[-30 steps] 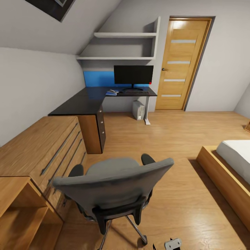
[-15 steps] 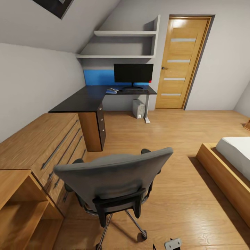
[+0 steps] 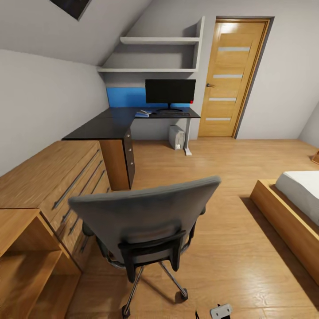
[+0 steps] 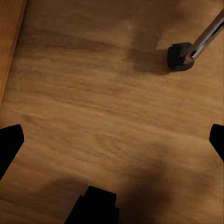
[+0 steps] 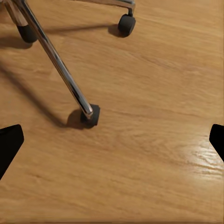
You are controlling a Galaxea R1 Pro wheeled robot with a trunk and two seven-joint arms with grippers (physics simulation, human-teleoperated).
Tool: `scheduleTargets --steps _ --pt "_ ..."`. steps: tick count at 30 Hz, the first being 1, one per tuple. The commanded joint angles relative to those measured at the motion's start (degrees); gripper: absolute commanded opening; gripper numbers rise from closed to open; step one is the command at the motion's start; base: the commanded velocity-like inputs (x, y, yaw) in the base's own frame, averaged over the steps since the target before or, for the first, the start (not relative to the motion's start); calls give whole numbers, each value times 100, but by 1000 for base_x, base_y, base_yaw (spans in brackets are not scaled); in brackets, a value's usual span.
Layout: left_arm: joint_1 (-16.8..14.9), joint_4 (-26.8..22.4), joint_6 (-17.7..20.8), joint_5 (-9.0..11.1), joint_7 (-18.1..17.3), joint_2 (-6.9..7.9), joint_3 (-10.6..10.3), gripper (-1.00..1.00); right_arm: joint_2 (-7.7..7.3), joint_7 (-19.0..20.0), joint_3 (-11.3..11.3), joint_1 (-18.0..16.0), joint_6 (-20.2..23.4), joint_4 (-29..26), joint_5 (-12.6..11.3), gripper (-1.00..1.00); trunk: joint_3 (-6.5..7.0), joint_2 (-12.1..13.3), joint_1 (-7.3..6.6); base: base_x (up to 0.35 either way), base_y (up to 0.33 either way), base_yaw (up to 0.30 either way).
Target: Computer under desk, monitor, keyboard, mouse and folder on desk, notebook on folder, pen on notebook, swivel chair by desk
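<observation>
Left wrist view first: the left gripper (image 4: 112, 140) shows matte black fingers (image 4: 10, 142) as flat dark wedges, plus a blocky black piece with a stepped top. The right gripper (image 5: 112, 140) shows the same black fingers (image 5: 9, 142). Head view: a small light-grey part, black beside it (too small to identify).

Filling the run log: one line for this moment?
phase: approach | swivel chair: backrest facing camera, away from desk | monitor: on desk | grippers: open, empty
</observation>
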Motion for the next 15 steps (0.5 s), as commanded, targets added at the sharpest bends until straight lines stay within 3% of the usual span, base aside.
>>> scheduleTargets --steps 1,15 --pt "-1 -11 -9 35 36 4 -49 100 2 -32 50 -4 -14 6 -25 100 -23 -44 21 -95 0 0" --pt "-1 -11 -9 34 37 6 -47 100 2 -32 50 -4 -14 6 -25 100 -275 -605 328 -24 0 0"
